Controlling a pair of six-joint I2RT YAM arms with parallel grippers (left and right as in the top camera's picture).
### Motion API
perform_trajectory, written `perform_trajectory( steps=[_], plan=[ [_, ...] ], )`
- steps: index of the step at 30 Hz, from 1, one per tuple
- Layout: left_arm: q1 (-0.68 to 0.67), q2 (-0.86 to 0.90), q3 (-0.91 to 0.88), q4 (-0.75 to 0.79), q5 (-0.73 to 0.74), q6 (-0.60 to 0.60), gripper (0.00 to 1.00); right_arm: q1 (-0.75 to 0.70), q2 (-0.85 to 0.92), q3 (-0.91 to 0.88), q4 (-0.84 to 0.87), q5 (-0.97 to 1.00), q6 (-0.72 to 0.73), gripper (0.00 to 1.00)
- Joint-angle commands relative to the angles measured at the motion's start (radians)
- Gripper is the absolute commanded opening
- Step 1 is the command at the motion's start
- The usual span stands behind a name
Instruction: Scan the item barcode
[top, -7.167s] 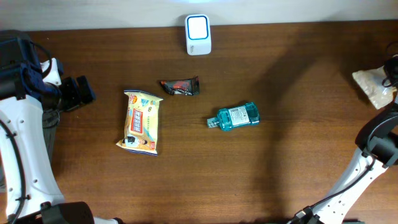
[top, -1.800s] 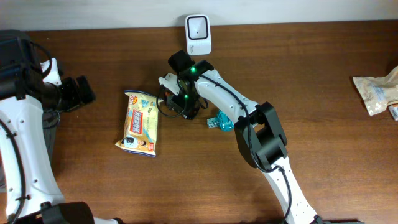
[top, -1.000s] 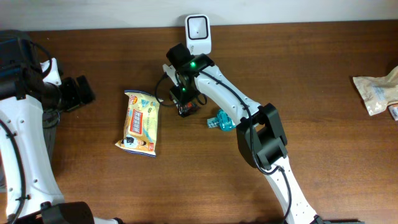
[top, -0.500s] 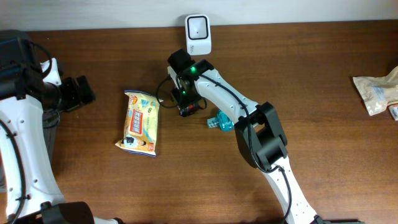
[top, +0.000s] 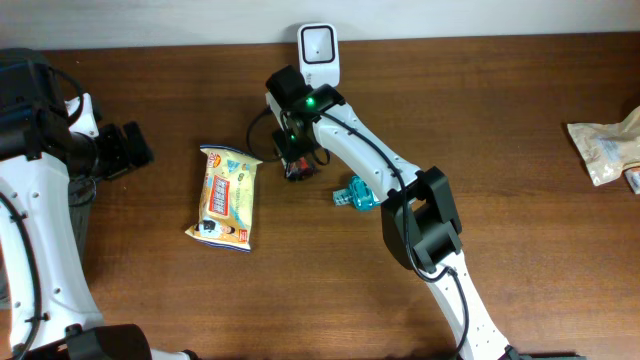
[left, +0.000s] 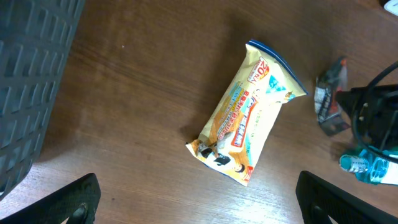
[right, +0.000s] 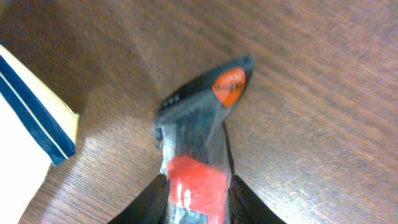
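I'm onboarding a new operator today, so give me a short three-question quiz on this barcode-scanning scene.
1. True or false: the left gripper holds the yellow pouch.
2. What is the right gripper pinching? A) blue bottle B) dark snack packet C) yellow pouch
3. Which device stands at the table's far edge?
Key: 1 false, its jaws are open and empty. 2 B. 3 the white scanner.
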Motion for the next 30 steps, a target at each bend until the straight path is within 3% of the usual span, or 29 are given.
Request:
perform_trajectory(
  steps=[1, 7, 15, 23, 27, 30],
  plan=[
    [0.003, -0.013, -0.003, 0.001, 0.010, -0.006, 0.99, -0.002, 0.000, 0.051, -0.010, 0.045, 0.010, 0.32],
    [0.003, -0.013, -0.003, 0.001, 0.010, -0.006, 0.99, -0.015, 0.000, 0.088, -0.017, 0.049, 0.010, 0.35],
    [0.003, -0.013, -0.003, 0.001, 0.010, -0.006, 0.99, 0.004, 0.000, -0.044, -0.034, 0.048, 0.066, 0.38],
    [0.003, -0.013, -0.003, 0.001, 0.010, -0.006, 0.99, 0.007, 0.000, -0.114, 0.026, 0.042, 0.069, 0.50],
    [0.003, -0.013, -0.003, 0.001, 0.010, -0.006, 0.99, 0.003, -0.002, -0.059, -0.007, 0.042, 0.069, 0.62],
    [0.003, -0.013, -0.003, 0.001, 0.010, -0.006, 0.99, 0.006, -0.002, 0.012, -0.054, 0.040, 0.069, 0.63]
  ],
)
